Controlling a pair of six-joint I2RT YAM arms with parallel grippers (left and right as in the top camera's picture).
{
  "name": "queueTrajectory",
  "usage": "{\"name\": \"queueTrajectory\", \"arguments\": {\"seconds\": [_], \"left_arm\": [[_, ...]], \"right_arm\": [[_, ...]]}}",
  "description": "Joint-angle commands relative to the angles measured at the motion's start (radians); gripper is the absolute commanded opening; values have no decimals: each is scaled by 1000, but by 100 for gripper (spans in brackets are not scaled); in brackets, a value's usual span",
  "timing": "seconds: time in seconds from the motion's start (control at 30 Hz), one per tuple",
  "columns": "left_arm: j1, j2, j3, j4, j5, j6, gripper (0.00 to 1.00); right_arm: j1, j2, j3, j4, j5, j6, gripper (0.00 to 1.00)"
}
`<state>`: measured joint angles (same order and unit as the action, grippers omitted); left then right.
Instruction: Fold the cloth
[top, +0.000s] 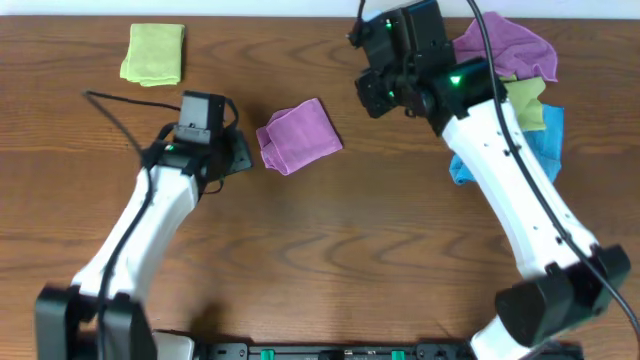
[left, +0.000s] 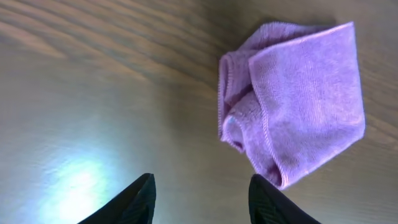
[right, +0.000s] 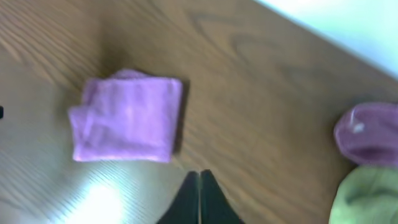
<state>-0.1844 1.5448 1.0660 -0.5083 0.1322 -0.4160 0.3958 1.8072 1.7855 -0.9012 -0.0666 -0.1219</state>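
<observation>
The folded mauve cloth (top: 299, 136) is laid on the table (top: 350, 255) between both arms. Jaws are hidden overhead; in wrist views the left gripper (left: 202, 190) is shown parted, the right gripper (right: 199, 186) closed, both empty.

Pinkish-mauve cloth (top: 299, 136) lies folded, slightly rumpled, flat on wood.

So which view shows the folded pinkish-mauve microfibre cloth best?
Left wrist: the pinkish-mauve microfibre cloth is close and fairly sharp, so its stacked layers and stitched hem edges are readable. Overhead shows it whole but small on the wooden table. Right wrist shows it whole but blurred.
</observation>
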Motion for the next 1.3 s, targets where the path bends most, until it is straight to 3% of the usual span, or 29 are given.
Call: {"name": "queueTrajectory", "arguments": {"seconds": [0.0,0.07,0.2,0.63,1.27], "left_arm": [[3,78,1,53,56,-40,53],[14,137,1,126,115,-83,65],[36,200,1,214,209,-90,69],[50,312,1,281,258,-85,69],[55,330,1,319,289,-87,75]], "right_arm": [[-11,81,-37,1,-2,-21,2],[-11,157,-43,10,-18,-11,1],[-9,271,-43,33,-64,6,1],[5,370,-44,171,-122,40,1],[31,478,-44,220,-141,107,1]]}}
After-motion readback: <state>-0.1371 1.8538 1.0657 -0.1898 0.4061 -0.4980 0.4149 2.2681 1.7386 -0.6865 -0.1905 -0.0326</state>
